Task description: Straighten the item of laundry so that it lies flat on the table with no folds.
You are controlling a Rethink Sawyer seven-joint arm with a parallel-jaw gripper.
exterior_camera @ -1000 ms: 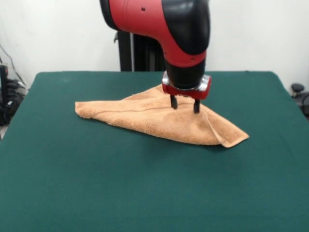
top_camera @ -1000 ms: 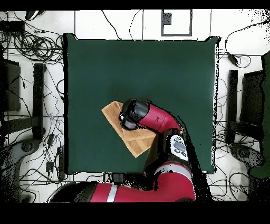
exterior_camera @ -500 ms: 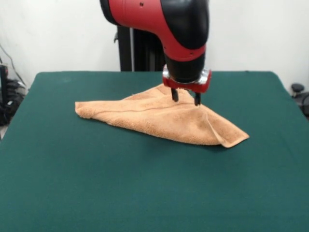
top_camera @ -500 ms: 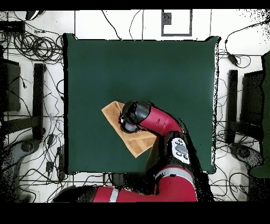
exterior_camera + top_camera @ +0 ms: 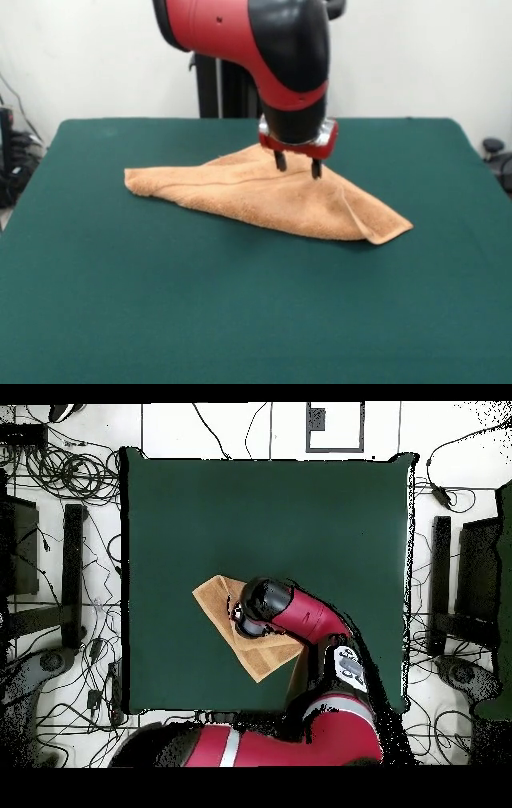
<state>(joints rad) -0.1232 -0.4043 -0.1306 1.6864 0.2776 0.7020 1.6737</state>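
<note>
The item of laundry (image 5: 264, 196), a peach-orange terry towel, lies folded over into a rough triangle on the dark green table (image 5: 240, 312), a little beyond its middle in the front view. From above, the towel (image 5: 222, 607) shows partly under the arm. My gripper (image 5: 297, 166) hangs just above the towel's raised far part, its two dark fingers open with nothing between them. The red and black arm hides the gripper in the overhead view.
Cables, stands and dark equipment crowd the floor around the table (image 5: 270, 514) in the overhead view. A black post (image 5: 218, 88) rises behind the table's far edge.
The gripper has stayed just above the towel and shifted slightly left in the front view. The towel has kept its shape and place.
</note>
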